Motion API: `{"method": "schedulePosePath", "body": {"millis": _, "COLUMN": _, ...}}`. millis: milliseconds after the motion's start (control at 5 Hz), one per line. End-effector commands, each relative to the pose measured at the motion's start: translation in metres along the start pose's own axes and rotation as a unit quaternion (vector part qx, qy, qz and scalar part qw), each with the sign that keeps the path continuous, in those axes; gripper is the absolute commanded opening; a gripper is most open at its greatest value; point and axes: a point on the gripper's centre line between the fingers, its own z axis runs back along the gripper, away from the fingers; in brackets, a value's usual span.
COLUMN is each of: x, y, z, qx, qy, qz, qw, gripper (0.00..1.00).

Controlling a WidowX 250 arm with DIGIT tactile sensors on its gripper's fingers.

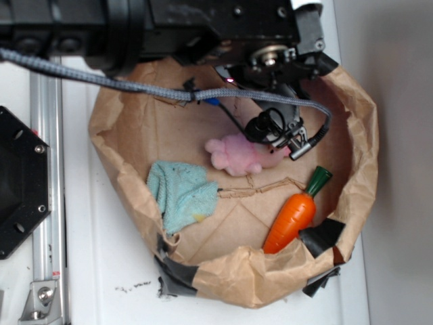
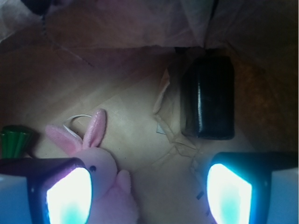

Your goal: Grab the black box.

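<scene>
Inside the crumpled brown paper bag (image 1: pixel 352 135) on the white counter (image 1: pixel 101 271), the gripper (image 2: pixel 148 186) is seen spread wide, with nothing held between its fingers (image 2: pixel 229 189). From the wrist view, the black box (image 2: pixel 208 97) lies on the paper floor ahead of the gripper, nearer the right finger and close to the bag's far wall; it is not touched. The pink plush bunny (image 2: pixel 100 179) lies below the left finger, partly under the gap between the two fingers, so it sits nearer the grasp than the box does. In the exterior view the box is hidden under the arm (image 1: pixel 203 27), while a light blue cloth (image 1: pixel 179 193) and a toy carrot (image 1: pixel 294 213) rest well apart from it in the bag. The task is judged to be at the approach stage: no grasp has been made. What is left is for the gripper to be advanced over the box, clear of the bunny, lowered around it and clamped.
</scene>
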Motion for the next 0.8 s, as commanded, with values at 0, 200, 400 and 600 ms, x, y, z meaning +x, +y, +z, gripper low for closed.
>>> {"method": "schedulePosePath", "body": {"millis": 0, "x": 0.010, "y": 0.003, "z": 0.013, "qx": -0.010, "qy": -0.026, "qz": 0.004, "qw": 1.000, "gripper": 1.00}}
{"method": "schedulePosePath", "body": {"millis": 200, "x": 0.010, "y": 0.003, "z": 0.013, "qx": -0.010, "qy": -0.026, "qz": 0.004, "qw": 1.000, "gripper": 1.00}}
{"method": "schedulePosePath", "body": {"millis": 400, "x": 0.003, "y": 0.015, "z": 0.010, "qx": -0.016, "qy": -0.040, "qz": 0.004, "qw": 0.999, "gripper": 1.00}}
{"method": "schedulePosePath", "body": {"millis": 600, "x": -0.008, "y": 0.010, "z": 0.008, "qx": -0.023, "qy": -0.042, "qz": -0.002, "qw": 0.999, "gripper": 1.00}}
